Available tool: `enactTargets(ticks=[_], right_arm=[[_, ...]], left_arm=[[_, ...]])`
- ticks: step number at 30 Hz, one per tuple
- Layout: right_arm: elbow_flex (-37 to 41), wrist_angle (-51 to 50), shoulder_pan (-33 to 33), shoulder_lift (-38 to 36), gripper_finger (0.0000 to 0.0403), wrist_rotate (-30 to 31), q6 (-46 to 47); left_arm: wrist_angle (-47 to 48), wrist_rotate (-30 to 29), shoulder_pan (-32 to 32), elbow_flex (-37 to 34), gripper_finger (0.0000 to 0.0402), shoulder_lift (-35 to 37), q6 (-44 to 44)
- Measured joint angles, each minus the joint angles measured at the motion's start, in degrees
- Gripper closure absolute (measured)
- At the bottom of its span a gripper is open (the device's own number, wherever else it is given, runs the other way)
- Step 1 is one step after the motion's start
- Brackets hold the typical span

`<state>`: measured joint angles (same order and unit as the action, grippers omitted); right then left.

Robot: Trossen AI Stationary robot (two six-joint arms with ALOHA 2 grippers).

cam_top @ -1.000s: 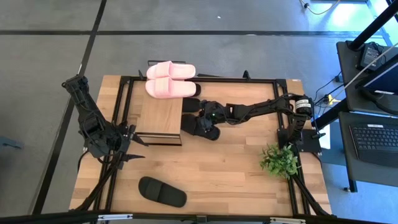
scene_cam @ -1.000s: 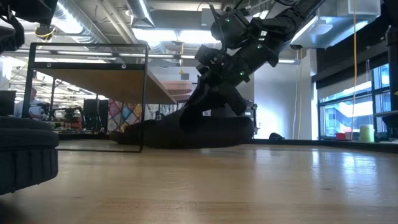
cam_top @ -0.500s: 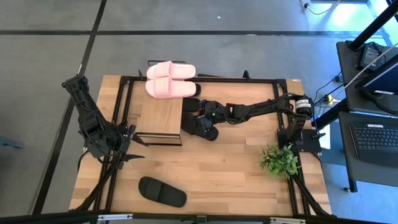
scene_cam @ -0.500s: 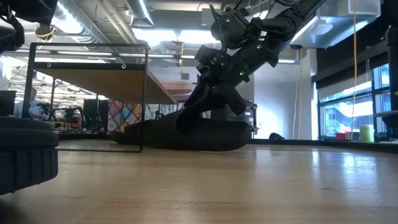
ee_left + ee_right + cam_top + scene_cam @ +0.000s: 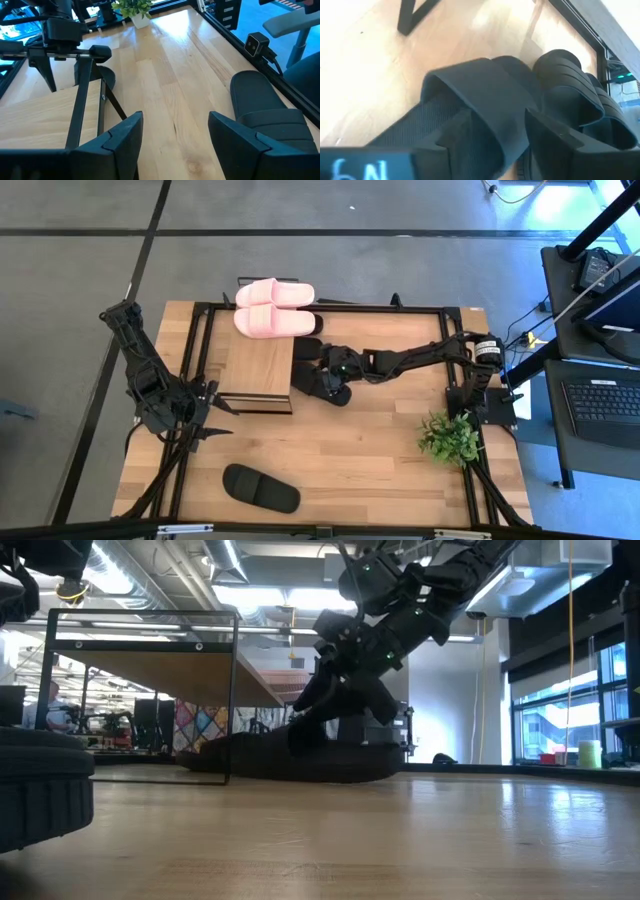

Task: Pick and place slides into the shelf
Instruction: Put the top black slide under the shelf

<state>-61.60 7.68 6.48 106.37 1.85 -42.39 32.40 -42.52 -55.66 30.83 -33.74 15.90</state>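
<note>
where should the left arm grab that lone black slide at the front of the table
Judging by its pose, by the wide strap. The lone black slide lies flat, sole down, apart from everything else, with its strap arching over the footbed. Coming straight down from above, one finger could slip under the strap and one over it. The left gripper is open beside the shelf.
</note>
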Motion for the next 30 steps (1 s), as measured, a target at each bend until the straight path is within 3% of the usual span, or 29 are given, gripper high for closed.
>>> enactTargets(ticks=[6,9,11,13,16,21,24,30], right_arm=[[0.0,0.0,0.2,0.0,0.0163,3.4,0.0],[-0.1,-0.5,-0.5,-0.3,0.0154,11.1,0.8],[-1.0,-2.7,-1.6,-1.1,0.0152,17.0,5.3],[-2.8,-8.2,-2.8,-2.4,0.0152,19.3,11.7],[-7.5,-22.0,-4.3,-4.0,0.0152,18.1,25.5],[-15.6,-44.9,-5.5,-4.5,0.0152,9.4,43.3],[-15.9,-47.4,-6.4,-4.4,0.0152,8.2,45.4],[-13.6,-47.2,-7.9,-3.9,0.0152,9.2,38.5]], left_arm=[[0.0,0.0,0.0,0.0,0.0185,0.0,0.0],[0.0,0.0,0.0,0.0,0.0185,0.0,0.0],[0.0,0.0,0.0,0.0,0.0185,0.0,0.1],[0.0,0.0,0.0,0.0,0.0185,0.0,0.1],[0.0,0.0,0.0,0.0,0.0185,0.0,0.0],[0.1,0.0,0.0,0.0,0.0185,0.0,0.0],[0.1,0.0,0.0,0.0,0.0185,0.0,0.0],[0.1,0.0,0.0,0.0,0.0185,0.0,0.0]])
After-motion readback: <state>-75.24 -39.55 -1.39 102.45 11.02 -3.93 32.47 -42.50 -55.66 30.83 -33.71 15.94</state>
